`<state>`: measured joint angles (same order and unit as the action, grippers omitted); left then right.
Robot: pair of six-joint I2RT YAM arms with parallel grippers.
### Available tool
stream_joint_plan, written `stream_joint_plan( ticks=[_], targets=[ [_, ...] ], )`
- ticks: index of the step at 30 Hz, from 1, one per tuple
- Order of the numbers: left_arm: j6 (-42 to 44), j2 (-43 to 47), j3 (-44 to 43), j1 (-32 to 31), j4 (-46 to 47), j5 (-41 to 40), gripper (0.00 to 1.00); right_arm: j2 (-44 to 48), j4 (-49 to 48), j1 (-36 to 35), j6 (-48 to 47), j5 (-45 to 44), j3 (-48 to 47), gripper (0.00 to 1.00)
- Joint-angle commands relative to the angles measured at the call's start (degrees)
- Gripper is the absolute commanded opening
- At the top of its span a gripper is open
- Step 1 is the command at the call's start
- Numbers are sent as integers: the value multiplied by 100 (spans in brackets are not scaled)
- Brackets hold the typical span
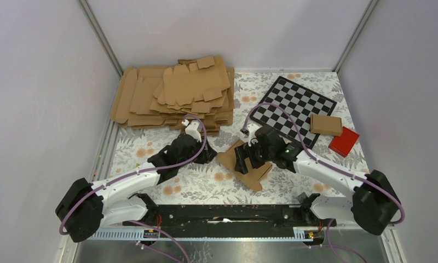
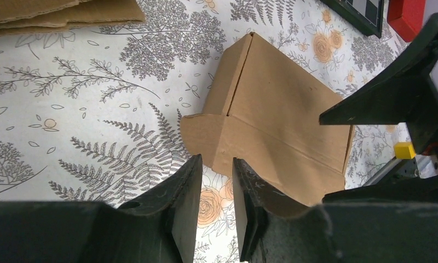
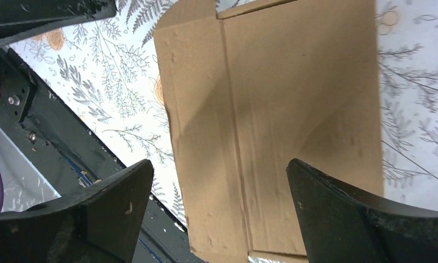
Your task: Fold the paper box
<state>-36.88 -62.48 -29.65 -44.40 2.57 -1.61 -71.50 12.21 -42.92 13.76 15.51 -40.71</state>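
Note:
The paper box is a brown cardboard piece lying partly folded on the floral cloth at the middle of the table. One side panel stands up along a crease. My left gripper sits just left of the box. Its fingers stand only a narrow gap apart with nothing between them, tips at the edge of a flap. My right gripper hovers over the box, jaws wide open, with the flat panel below them.
A thick stack of brown card sheets lies at the back left. A checkerboard lies at the back right, with a closed brown carton on its right edge and a red block on the cloth beside the board. A black rail runs along the near edge.

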Motion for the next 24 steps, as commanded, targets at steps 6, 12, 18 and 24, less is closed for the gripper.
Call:
stream_joint_plan(
  ticks=[6,12,18,24],
  targets=[
    [94,-305,-208,37,473,580,32,361,882,-37,-85,-1936,-490,100],
    [92,-435,-216,46,594,680,33,-418,1249,-249,-276,-2008,-742,100],
    [26,-665,-252,52,730,1033,33,-793,1257,-331,-336,-1584,-811,100],
    [-59,-1113,-125,52,1079,1235,32,-1028,1268,-413,-354,-1248,-838,100]
  ],
)
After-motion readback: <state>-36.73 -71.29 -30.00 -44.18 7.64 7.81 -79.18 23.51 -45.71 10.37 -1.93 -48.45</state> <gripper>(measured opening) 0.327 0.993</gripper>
